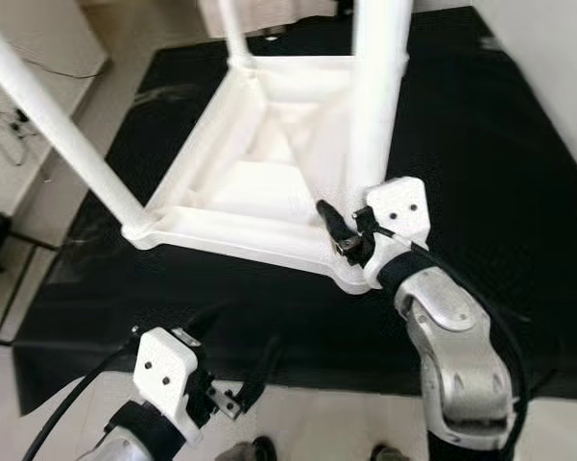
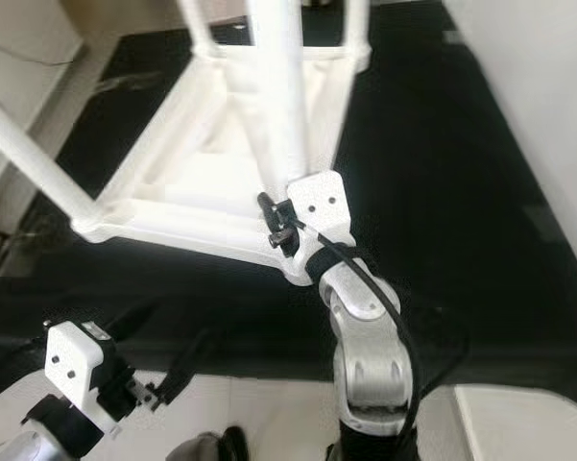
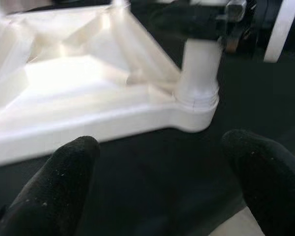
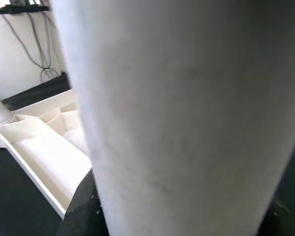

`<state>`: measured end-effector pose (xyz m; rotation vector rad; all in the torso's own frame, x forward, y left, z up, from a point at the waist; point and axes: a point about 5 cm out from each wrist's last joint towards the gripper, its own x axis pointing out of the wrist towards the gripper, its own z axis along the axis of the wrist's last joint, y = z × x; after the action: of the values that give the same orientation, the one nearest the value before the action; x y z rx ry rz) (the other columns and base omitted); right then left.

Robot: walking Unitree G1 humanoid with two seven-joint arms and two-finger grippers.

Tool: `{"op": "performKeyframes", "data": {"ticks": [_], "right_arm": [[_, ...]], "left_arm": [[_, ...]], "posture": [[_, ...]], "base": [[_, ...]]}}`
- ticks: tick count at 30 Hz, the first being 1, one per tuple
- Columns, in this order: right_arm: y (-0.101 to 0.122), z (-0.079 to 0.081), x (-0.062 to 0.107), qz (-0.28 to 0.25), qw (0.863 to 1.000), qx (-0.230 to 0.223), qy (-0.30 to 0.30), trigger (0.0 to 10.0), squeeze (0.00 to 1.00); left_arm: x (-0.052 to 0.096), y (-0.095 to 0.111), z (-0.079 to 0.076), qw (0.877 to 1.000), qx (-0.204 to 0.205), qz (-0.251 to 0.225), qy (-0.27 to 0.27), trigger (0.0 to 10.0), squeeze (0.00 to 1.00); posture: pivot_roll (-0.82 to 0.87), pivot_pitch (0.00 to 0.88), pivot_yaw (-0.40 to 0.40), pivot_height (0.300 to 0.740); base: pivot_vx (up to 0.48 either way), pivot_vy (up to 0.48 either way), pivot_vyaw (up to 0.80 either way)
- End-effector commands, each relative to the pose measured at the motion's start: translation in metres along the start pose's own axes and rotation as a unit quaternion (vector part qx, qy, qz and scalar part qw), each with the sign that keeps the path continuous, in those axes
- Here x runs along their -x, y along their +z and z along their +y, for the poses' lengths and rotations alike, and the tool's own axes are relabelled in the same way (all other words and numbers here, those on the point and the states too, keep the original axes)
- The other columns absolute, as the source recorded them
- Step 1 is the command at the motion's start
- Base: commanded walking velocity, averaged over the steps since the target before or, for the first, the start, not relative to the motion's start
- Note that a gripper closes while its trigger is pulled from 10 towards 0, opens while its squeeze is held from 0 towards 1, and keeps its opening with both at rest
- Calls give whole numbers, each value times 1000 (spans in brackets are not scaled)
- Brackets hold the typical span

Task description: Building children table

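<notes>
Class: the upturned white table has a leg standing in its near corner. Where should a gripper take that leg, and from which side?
Low on the near leg, just above its socket in the upturned table, from the robot's side. The round shaft stands upright, so fingers straddle it; the right gripper is there.

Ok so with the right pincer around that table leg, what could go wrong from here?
1. The right pincer grips the white plastic table leg low, at its socket; the tall leg could lever sideways and seat crooked.
2. The upturned white plastic tabletop lies loose on the black-covered table, so pushing might slide it.
3. The left pincer is open and off the tabletop, so nothing braces it.
</notes>
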<state>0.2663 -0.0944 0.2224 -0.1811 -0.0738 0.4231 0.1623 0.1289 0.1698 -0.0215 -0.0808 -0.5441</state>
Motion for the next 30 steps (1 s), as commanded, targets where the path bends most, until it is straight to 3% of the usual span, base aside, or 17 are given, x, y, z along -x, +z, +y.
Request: {"op": "performKeyframes", "data": {"ticks": [1, 2, 3, 5, 6, 7, 11, 12, 13, 14, 15, 17, 19, 22, 28, 29, 30], "right_arm": [[-38, 14, -9, 111, 990, -59, 62, 2549, 0], [-38, 14, -9, 111, 990, -59, 62, 2549, 0], [-31, 13, -16, 92, 990, -65, 83, 10000, 0], [-26, 13, -19, 79, 990, -71, 90, 10000, 0], [-17, 14, -24, 56, 987, -83, 129, 10000, 1000], [-5, 14, -28, 20, 978, -88, 190, 10000, 1000], [4, 13, -30, -4, 969, -89, 231, 10000, 1000], [12, 11, -29, -27, 954, -67, 289, 10000, 1000], [15, 7, -28, -35, 937, -37, 344, 10000, 325], [15, 7, -28, -35, 937, -37, 344, 10000, 325], [15, 2, -26, -31, 921, -1, 388, 10000, 0], [11, -6, -27, -14, 894, 54, 444, 10000, 0], [11, -6, -27, -14, 894, 54, 444, 10000, 0], [18, -8, -36, -18, 873, 48, 485, 10000, 0], [22, -13, -47, -18, 869, 59, 492, 10000, 0], [23, -15, -48, -20, 868, 60, 493, 0, 0], [24, -18, -48, -20, 865, 61, 497, 0, 0]], "left_arm": [[2, -5, 1, 1000, 0, 16, 0, 10000, 0], [2, -5, 1, 1000, 0, 16, 0, 10000, 0], [2, -5, 1, 1000, 0, 15, 3, 10000, 0], [1, -5, 1, 1000, 1, 14, 6, 10000, 0], [1, -5, 2, 1000, 0, 13, 8, 10000, 0], [1, -4, 2, 1000, 0, 12, 10, 10000, 0], [1, -4, 2, 1000, 0, 12, 11, 10000, 0], [1, -4, 1, 1000, 0, 12, 10, 10000, 0], [0, -4, 1, 1000, 0, 12, 8, 10000, 0], [0, -4, 1, 1000, 0, 12, 8, 10000, 0], [0, -4, 1, 1000, 0, 12, 7, 10000, 0], [1, -4, 1, 1000, 1, 12, 6, 10000, 0], [1, -4, 1, 1000, 1, 12, 6, 10000, 0], [2, -4, -1, 1000, 2, 13, 5, 10000, 0], [2, -4, -2, 1000, 2, 15, 4, 10000, 0], [2, -4, -2, 1000, 3, 15, 3, 10000, 0], [3, -4, -3, 1000, 4, 16, 3, 10000, 0]], "posture": [[-48, 297, 121, 740], [-48, 297, 121, 740], [-47, 298, 117, 740], [-46, 298, 116, 740], [-42, 300, 114, 740], [-39, 297, 112, 740], [-39, 297, 112, 740], [-37, 296, 114, 740], [-30, 295, 113, 740], [-30, 295, 113, 740], [-28, 296, 114, 740], [-31, 296, 115, 740], [-31, 296, 115, 740], [-8, 301, 120, 740], [-4, 301, 119, 740], [-2, 302, 119, 740], [-4, 302, 120, 740]], "base": [[0, 0, 0], [0, 0, 0], [0, 0, 0], [0, 0, 0], [0, 0, 0], [0, 0, 0], [0, 0, 0], [0, 0, 0], [0, 0, 0], [0, 0, 0], [0, 0, 0], [0, 0, 0], [0, 0, 0], [0, 0, 0], [0, 0, 0], [0, 0, 0], [0, 0, 0]]}}
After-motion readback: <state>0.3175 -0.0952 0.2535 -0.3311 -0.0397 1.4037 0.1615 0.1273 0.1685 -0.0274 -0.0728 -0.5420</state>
